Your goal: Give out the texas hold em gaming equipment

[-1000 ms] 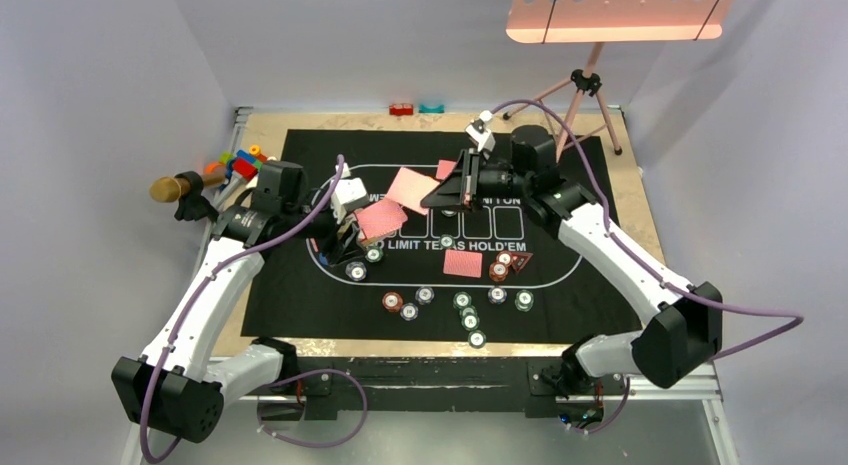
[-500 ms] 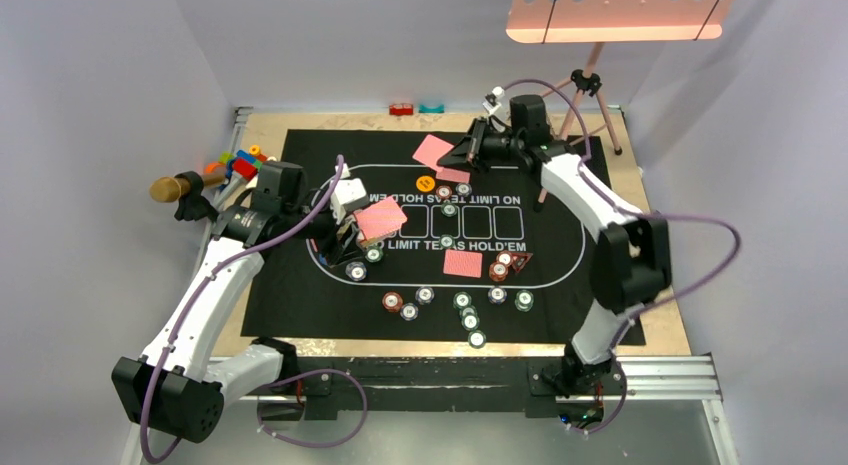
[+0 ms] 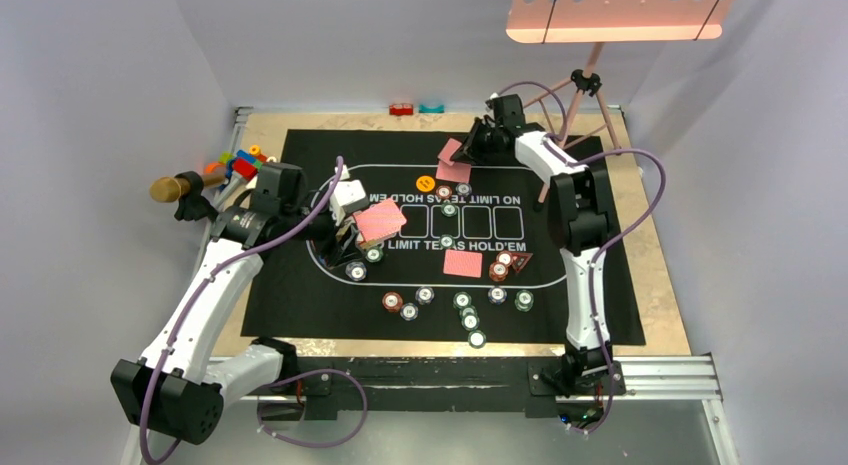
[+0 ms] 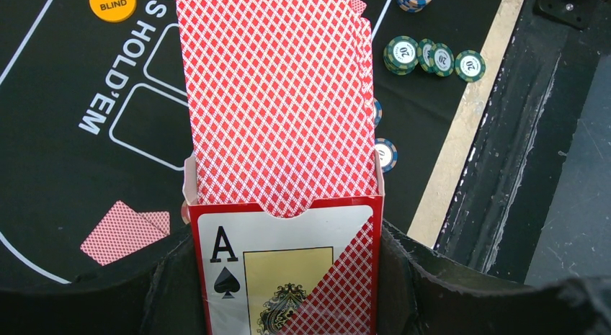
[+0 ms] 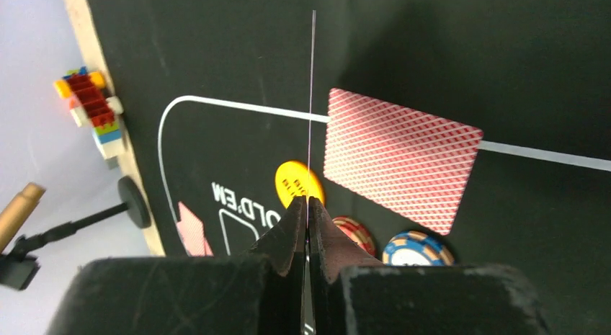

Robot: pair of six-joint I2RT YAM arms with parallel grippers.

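A deck (image 4: pixel 277 97) of red, diamond-backed cards sticks halfway out of an ace-of-spades card box (image 4: pixel 284 259). The left pincer (image 4: pixel 287 306) clenches the box from both sides over the left part of the black poker mat (image 3: pixel 300 285). At the mat's far edge the right pincer (image 5: pixel 308 212) is clenched on one playing card (image 3: pixel 451 150), edge-on to its own camera, above the orange disc (image 5: pixel 297 182) and near a flat-lying card (image 5: pixel 400 158). Striped chips (image 3: pixel 470 310) lie toward the near side.

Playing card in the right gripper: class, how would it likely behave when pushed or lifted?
Seen edge-on, the card is a hairline, so probably very light and bendy. A second card lies flat on the mat, so it would likely slide, not roll.
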